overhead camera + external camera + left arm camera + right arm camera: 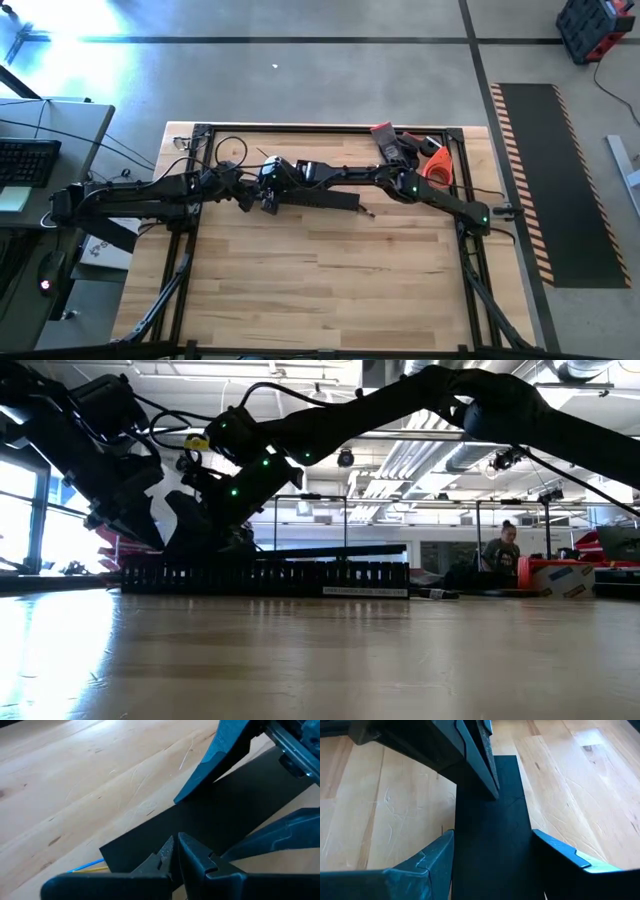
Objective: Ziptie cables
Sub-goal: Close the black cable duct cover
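Note:
A flat black strip (492, 835) lies along the table over the comb-toothed slotted duct (265, 575), near the far edge. My left gripper (176, 851) is shut, with its tips down on the strip's left end. My right gripper (492, 857) is half open and holds the strip just beside it. Its fingers (432, 857) stand on either side of the strip's width and grip it. In the high view both grippers meet at the strip's left end (262, 190). The bunch of grey and whitish cables does not show. Only a thin yellow-and-blue wire (90, 866) peeks out beside the strip. My left gripper has its shut fingertips (489, 780) set on the top face of the flat black strip, close to its left end (150, 842). It comes from above, slanting down from the table's left. The strip lies flat under them. The gripper itself hides whether anything sits between the tips.
Orange and red tools (430, 160) and dark clutter lie at the table's far right corner. Loose black leads (225, 150) loop at the far left. A black frame (330, 127) runs round the table. Bare wood (320, 270) fills the near half. A person (500, 550) sits far behind.

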Controlling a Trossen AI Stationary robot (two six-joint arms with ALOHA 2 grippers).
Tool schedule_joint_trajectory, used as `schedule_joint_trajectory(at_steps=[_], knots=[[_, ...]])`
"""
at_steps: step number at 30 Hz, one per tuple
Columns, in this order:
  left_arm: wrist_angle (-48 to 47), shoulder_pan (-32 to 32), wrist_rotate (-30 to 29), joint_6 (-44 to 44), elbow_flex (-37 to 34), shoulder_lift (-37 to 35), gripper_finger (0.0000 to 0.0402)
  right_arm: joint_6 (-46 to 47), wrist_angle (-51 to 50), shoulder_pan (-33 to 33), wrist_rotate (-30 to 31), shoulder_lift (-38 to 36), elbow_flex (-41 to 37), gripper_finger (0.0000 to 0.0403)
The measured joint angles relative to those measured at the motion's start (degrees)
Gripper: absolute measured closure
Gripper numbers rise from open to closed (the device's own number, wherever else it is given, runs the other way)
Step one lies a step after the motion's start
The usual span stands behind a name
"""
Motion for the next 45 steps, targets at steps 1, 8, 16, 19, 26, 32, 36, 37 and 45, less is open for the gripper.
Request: schedule_joint_trajectory(at_steps=[1, 8, 16, 19, 26, 32, 36, 37, 45], knots=[[0.0, 0.0, 0.0, 0.0, 0.0, 0.0, 0.0401, 0.1, 0.0, 0.0, 0.0, 0.1, 0.0, 0.0193], [0.2, 0.0, 0.0, 0.2, 0.0, 0.0, 0.0402, -0.1, -0.1, 0.0, -0.1, 0.2, 0.0, 0.0193], [0.7, 0.0, -0.1, 0.5, 0.1, 2.8, 0.0402, -0.7, -0.4, 0.0, -0.2, 0.2, 0.0, 0.0193], [1.1, 0.0, -0.2, 0.5, 0.2, 4.3, 0.0402, -0.7, -0.5, 0.0, -0.4, 0.2, 0.0, 0.0193], [2.6, 0.0, -0.5, 1.0, 0.2, 6.2, 0.0402, -0.8, -0.7, -0.1, -0.5, 0.3, 0.0, 0.0193], [2.8, 0.0, -0.5, 1.0, 0.2, 7.4, 0.0402, -1.0, -0.7, -0.4, -1.1, 0.3, 0.0, 0.0193], [3.0, -0.5, -0.7, 1.1, 0.2, 8.5, 0.0402, -1.6, -0.6, -0.6, -1.4, 0.7, 0.0, 0.0193], [3.2, -0.7, -0.9, 1.1, 0.2, 8.8, 0.0402, -1.5, -0.6, -0.6, -1.5, 0.8, 0.0, 0.0193], [11.1, -1.4, -1.0, -0.8, -4.5, 9.1, 0.0402, -1.5, -0.8, -0.6, -2.1, 1.9, 0.1, 0.0193]])
